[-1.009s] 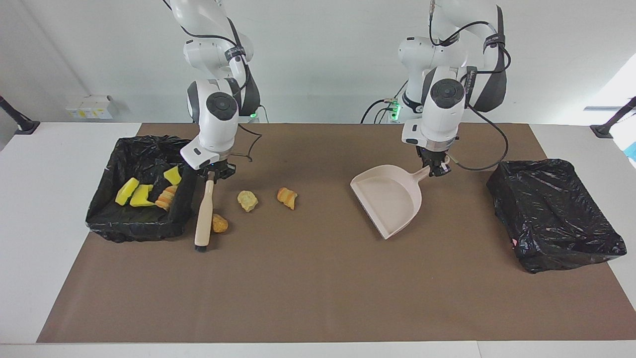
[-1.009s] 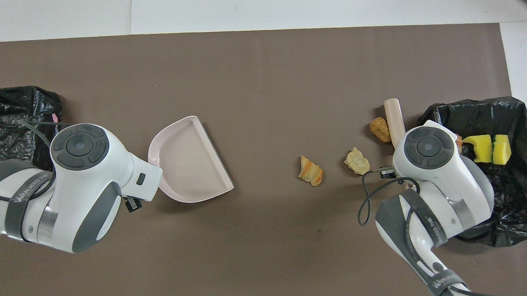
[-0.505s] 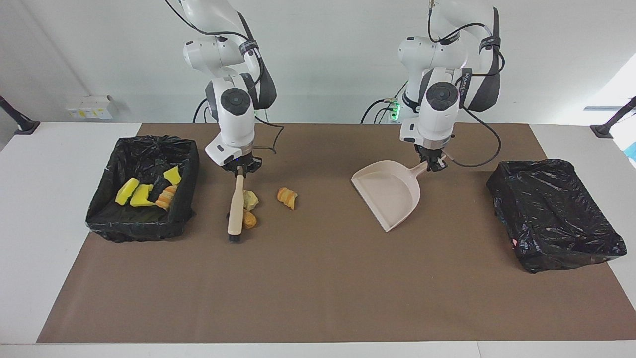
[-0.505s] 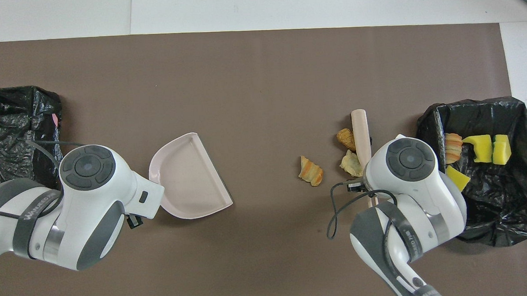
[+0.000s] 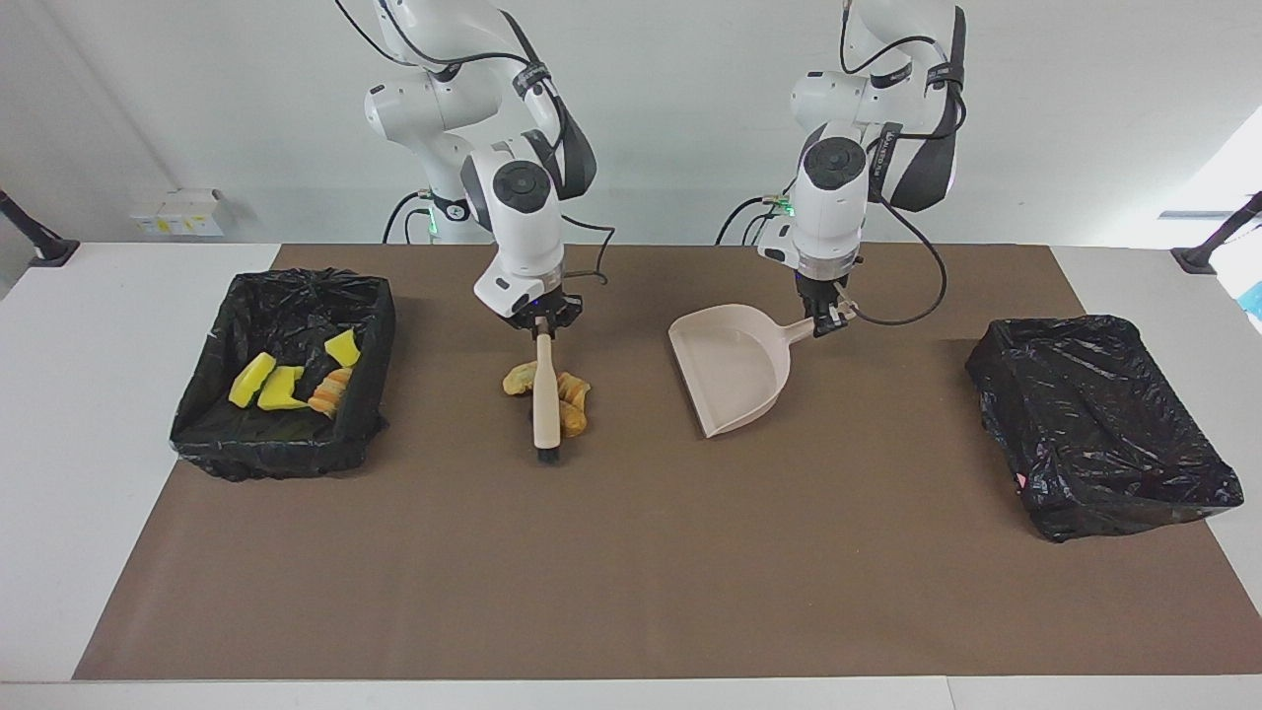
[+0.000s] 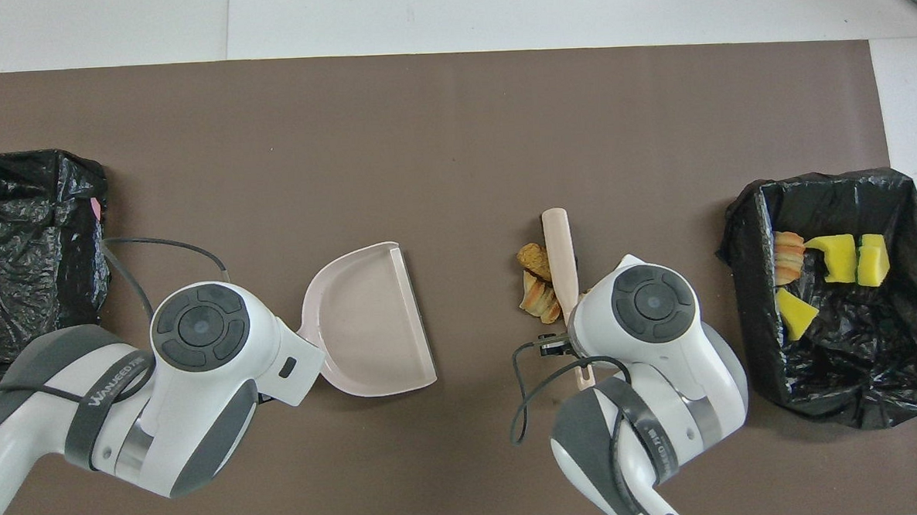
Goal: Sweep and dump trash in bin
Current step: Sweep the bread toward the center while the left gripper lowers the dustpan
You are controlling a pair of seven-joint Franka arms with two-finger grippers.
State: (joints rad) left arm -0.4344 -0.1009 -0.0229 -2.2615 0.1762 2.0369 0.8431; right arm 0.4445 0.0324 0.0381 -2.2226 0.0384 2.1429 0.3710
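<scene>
Both arms shifted toward table centre since the earlier frames; brush and three scraps now bunched, dustpan closer.

Tabletop [image 5: 631,592]: two black-lined bins at its ends. Bin [image 5: 281,449] at right arm's end holds yellow sponge chunks [image 5: 281,388].

Dustpan [image 5: 735,370]: handle clamped in left tool [image 5: 826,320], mouth turned toward the trash, presumably to receive it.

Brush [image 5: 545,404]: clamped by right tool [image 5: 544,330], long axis pointing away from robots, broadside to push.

Loose trash [image 5: 570,392]: touching brush, mostly on dustpan side.
</scene>
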